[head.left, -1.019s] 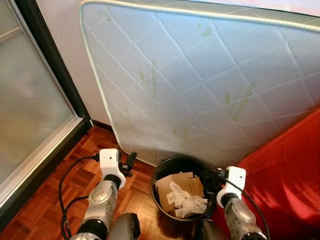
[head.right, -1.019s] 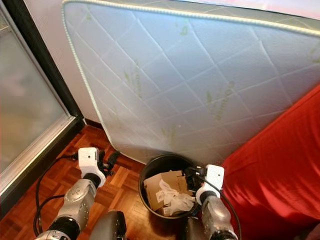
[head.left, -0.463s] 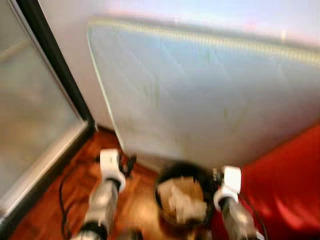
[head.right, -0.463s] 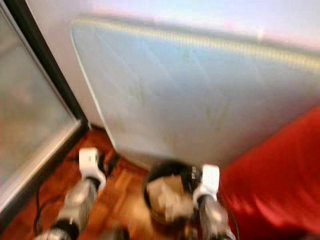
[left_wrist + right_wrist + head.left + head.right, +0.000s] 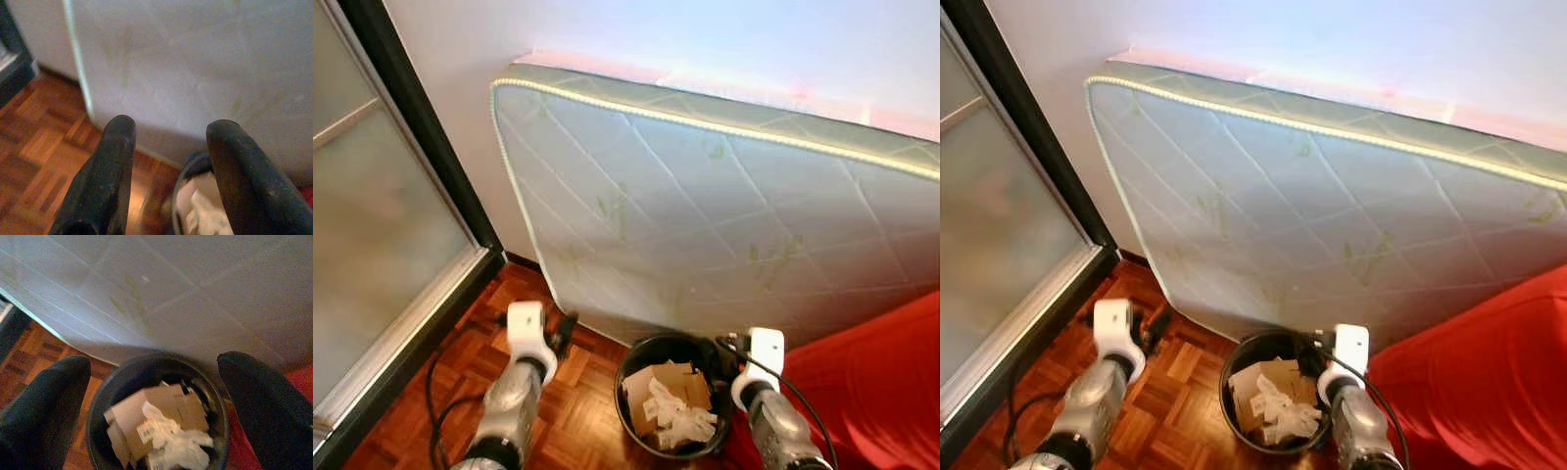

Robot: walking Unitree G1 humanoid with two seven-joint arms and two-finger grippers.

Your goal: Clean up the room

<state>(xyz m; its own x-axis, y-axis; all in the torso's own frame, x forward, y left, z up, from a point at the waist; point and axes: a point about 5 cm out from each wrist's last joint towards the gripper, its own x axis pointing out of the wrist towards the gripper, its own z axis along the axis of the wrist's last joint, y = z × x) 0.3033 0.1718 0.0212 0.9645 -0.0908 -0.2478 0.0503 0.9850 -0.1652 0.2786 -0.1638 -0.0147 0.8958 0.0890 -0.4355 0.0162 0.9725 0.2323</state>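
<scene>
A black round bin [image 5: 621,396] stands on the parquet floor at the foot of a leaning mattress. It holds folded cardboard [image 5: 658,384] and crumpled white paper [image 5: 680,423]. My right gripper [image 5: 717,354] hovers over the bin's right rim; in the right wrist view it [image 5: 155,360] is open wide above the bin [image 5: 103,392] with nothing between its fingers. My left gripper [image 5: 564,329] is left of the bin over the floor; in the left wrist view it [image 5: 171,126] is open and empty.
A white quilted mattress [image 5: 705,215] leans against the wall behind the bin. Red fabric [image 5: 881,382] crowds the right side. A frosted sliding door with a black frame [image 5: 440,166] runs along the left. Black cables [image 5: 440,411] trail over the parquet [image 5: 578,421].
The camera has tilted up, so the mattress's top edge and the wall now show and the bin sits lower in the picture. Both arms have risen.
</scene>
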